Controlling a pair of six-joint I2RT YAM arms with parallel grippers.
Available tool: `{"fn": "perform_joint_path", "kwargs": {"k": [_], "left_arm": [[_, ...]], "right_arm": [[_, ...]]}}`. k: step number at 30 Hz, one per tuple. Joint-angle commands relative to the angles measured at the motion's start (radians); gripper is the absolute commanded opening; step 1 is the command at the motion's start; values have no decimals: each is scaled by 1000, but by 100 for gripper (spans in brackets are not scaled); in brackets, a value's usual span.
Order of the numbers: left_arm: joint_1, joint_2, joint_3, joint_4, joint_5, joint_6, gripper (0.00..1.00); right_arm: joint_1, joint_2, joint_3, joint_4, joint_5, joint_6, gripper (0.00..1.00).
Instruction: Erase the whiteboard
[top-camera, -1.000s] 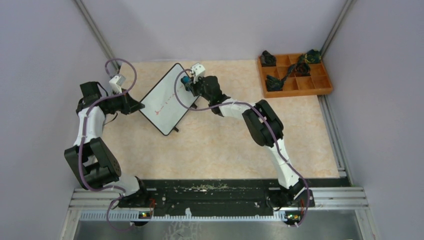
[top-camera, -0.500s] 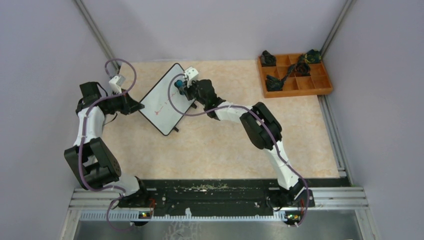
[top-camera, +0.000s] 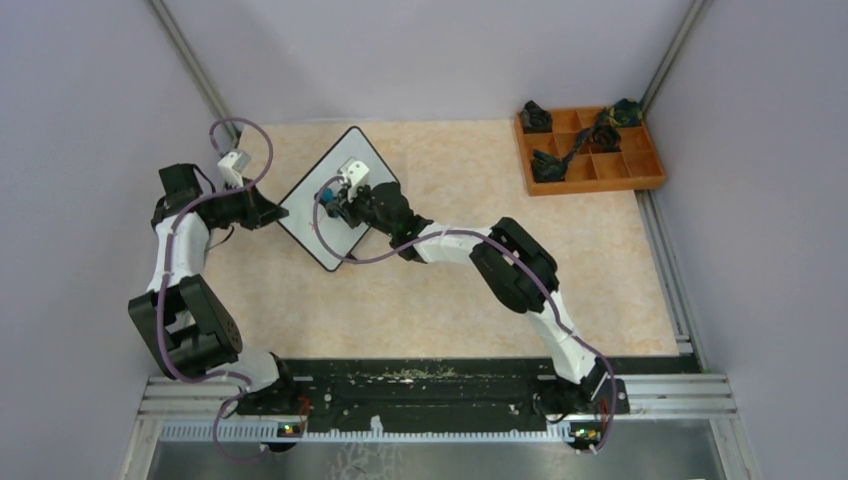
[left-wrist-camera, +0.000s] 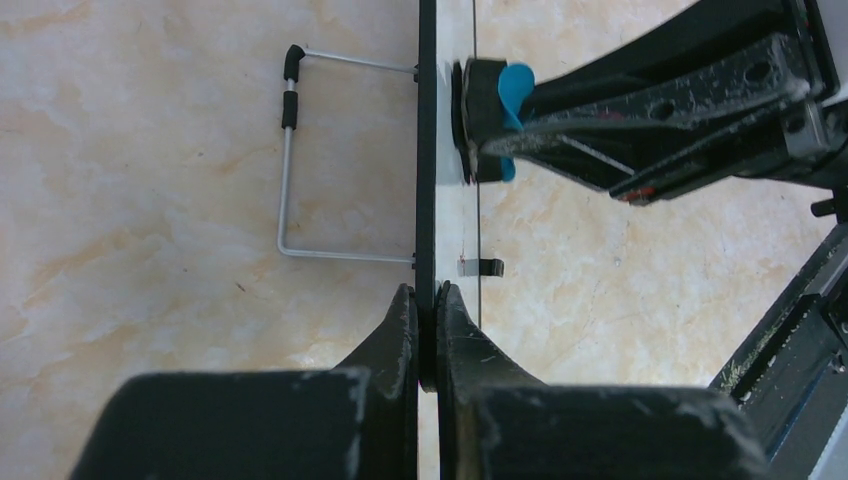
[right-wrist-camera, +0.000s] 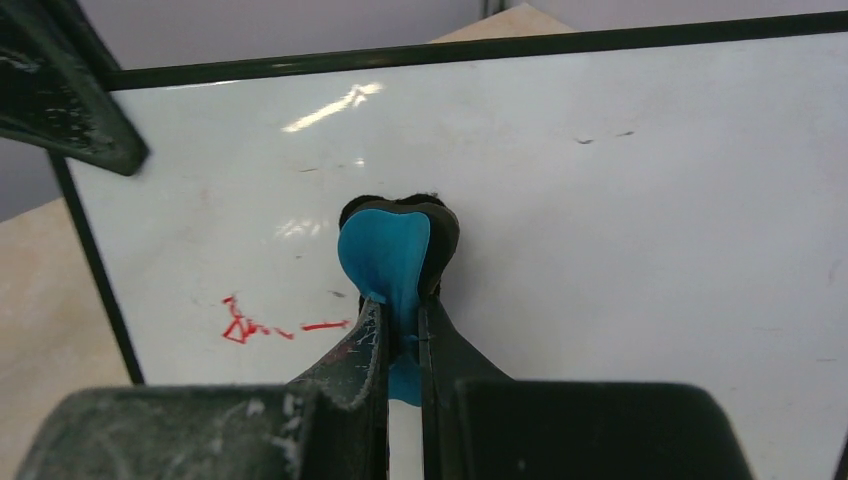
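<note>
Mid-wipe: the left hand (left-wrist-camera: 427, 300) pinches the edge of the small black-framed whiteboard (top-camera: 300, 216), upper-left of centre, the right hand (right-wrist-camera: 400, 322) clamps a blue-handled black eraser (right-wrist-camera: 385, 250) against it, and the next sweep should catch the red scribble (right-wrist-camera: 250, 327) lower left.

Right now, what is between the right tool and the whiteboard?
A blue-and-black eraser, gripped by the right tool and set against the whiteboard; the right wrist and left wrist views show it.

Orange tray (top-camera: 600, 186) far right; dark clutter (top-camera: 604, 133) inside
</note>
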Motion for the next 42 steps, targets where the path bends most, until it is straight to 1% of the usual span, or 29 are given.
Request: {"fn": "perform_joint_path", "kwargs": {"k": [1, 6, 12, 15, 19, 24, 29, 42], "left_arm": [[-28, 12, -27, -60, -44, 125, 0], [-29, 12, -31, -62, -40, 129, 0], [-28, 9, -34, -64, -41, 133, 0], [-28, 8, -37, -63, -41, 132, 0], [-28, 8, -39, -65, -43, 135, 0], [-29, 9, -40, -68, -43, 136, 0], [-29, 8, -41, -69, -43, 139, 0], [-28, 12, -33, -90, -51, 152, 0]], "right_arm": [[94, -29, -26, 17, -118, 55, 0], [125, -29, -43, 45, -145, 92, 0], [151, -27, -57, 52, -132, 93, 0], [151, -26, -56, 35, -92, 86, 0], [144, -22, -31, -29, 9, 47, 0], [89, -14, 13, -106, 73, 44, 0], [23, -14, 27, -139, 109, 43, 0], [-123, -15, 46, -147, 133, 33, 0]]}}
